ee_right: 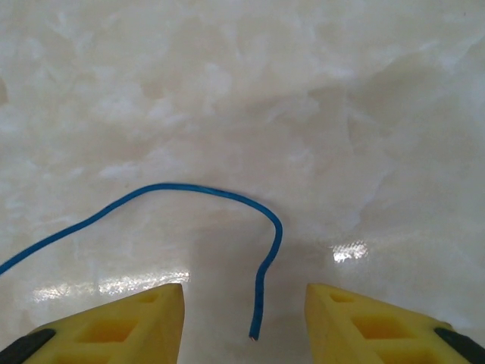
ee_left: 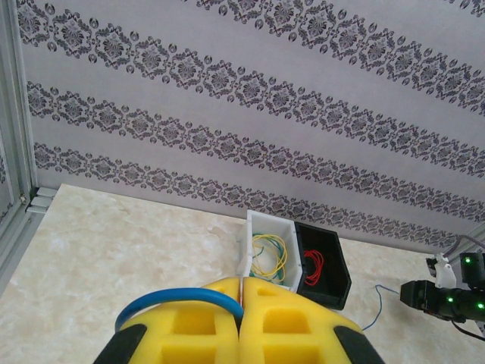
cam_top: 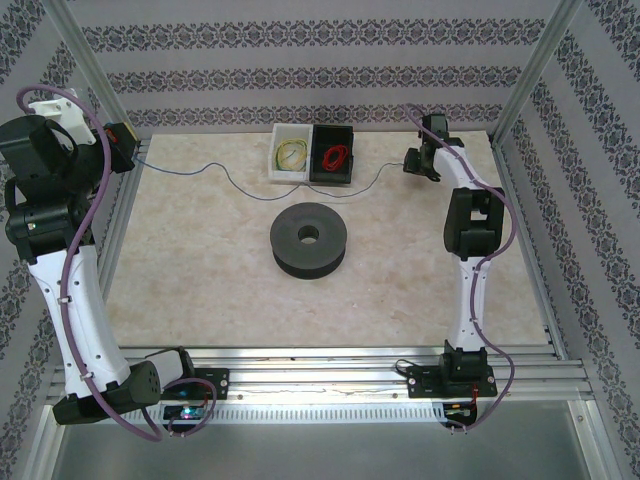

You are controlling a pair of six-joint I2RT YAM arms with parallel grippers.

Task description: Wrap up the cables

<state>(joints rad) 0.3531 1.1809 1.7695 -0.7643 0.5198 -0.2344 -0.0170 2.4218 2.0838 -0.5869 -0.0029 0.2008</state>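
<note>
The thin blue cable [cam_top: 230,179] lies slack across the far part of the table, from the left edge past the bins to the right. My left gripper [cam_top: 126,152] is at the far left edge; in its wrist view the yellow fingers [ee_left: 189,326] are pressed together on the cable [ee_left: 174,298], which loops out to the left of the seam. My right gripper [cam_top: 414,161] hovers low at the cable's other end. In the right wrist view it [ee_right: 244,297] is open, and the loose cable tip [ee_right: 258,307] rests on the table between the fingers, touching neither. The black spool [cam_top: 308,240] lies flat mid-table.
A white bin [cam_top: 291,153] with yellow and green wire and a black bin [cam_top: 333,153] with a red wire coil stand side by side at the back. Patterned walls and aluminium posts enclose the table. A metal rail runs along the left edge [cam_top: 128,200].
</note>
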